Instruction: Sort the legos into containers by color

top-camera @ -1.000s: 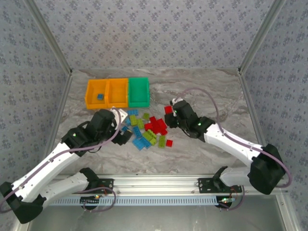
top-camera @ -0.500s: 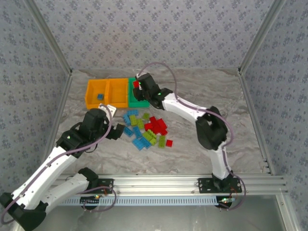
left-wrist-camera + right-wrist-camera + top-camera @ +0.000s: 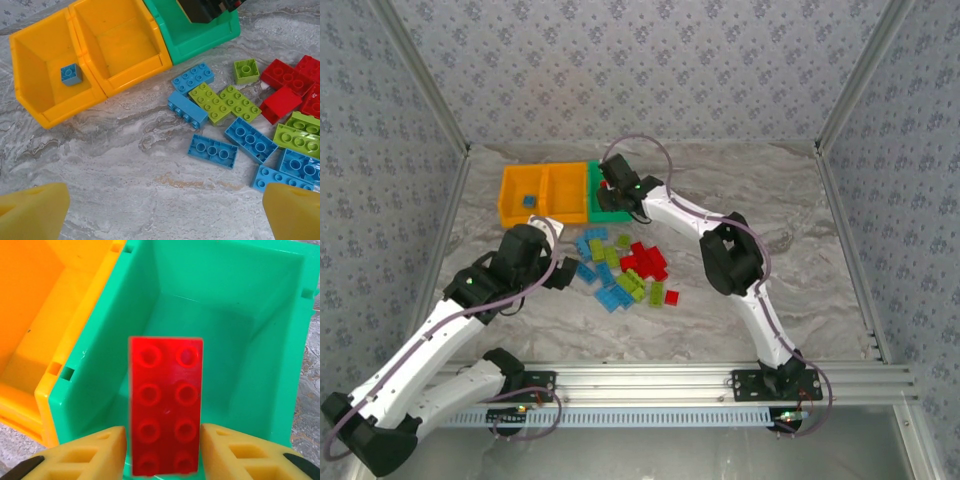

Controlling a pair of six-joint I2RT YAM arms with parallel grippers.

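No readable text, label, brand, number or sign appears on any surface. The studs of the red brick (image 3: 165, 405) are too blurred to show lettering.

a red eight-stud lego (image 3: 166, 407) is seen lengthwise between the right fingers (image 3: 85, 455), above the open green container (image 3: 240, 315); whether it is gripped cannot be told. two orange containers (image 3: 120, 45) are joined beside the green one, and a small blue lego (image 3: 70, 74) is kept in the end one. ahead of the left fingers (image 3: 30, 212), blue, lime and red legos (image 3: 235, 115) are scattered on the table (image 3: 125, 175), near the containers.
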